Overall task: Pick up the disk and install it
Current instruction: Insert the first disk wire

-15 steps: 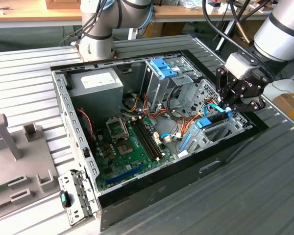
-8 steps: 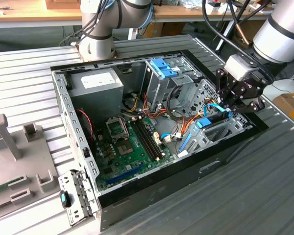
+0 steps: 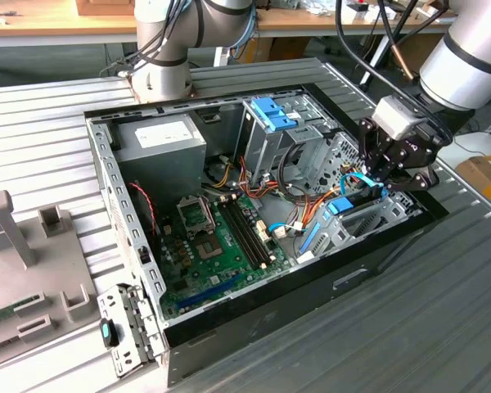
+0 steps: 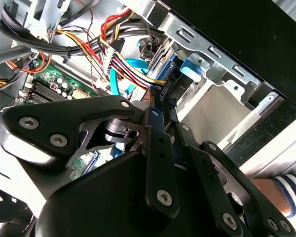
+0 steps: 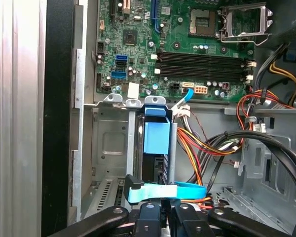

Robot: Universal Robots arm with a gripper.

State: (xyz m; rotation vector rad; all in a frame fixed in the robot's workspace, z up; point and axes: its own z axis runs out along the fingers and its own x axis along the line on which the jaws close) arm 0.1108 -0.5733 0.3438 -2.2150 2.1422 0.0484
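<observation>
The disk [image 5: 156, 136] stands on edge in a slot of the metal drive cage [image 5: 108, 143] at the front of the open computer case [image 3: 254, 327]. Its blue carrier rail faces up and its dark body shows below that. In the exterior view the disk [image 3: 341, 206] sits low in the case's right corner, and in the second wrist view its blue rail [image 4: 180, 66] lies just past the fingertips. My gripper [image 3: 376, 184] hovers directly over it, fingers [image 4: 158, 148] drawn close together most likely with something thin between them. Whether the gripper [image 5: 165, 205] touches the disk is unclear.
A light blue data cable [image 5: 167, 190] crosses just under the fingers, with red, yellow and black wires [image 5: 212, 148] beside the cage. Motherboard [image 3: 221, 237], grey power-supply box [image 3: 159, 139] and an upper cage with a blue bracket [image 3: 272, 113] share the case. A person's striped sleeve [image 4: 288, 190] rests outside the case wall.
</observation>
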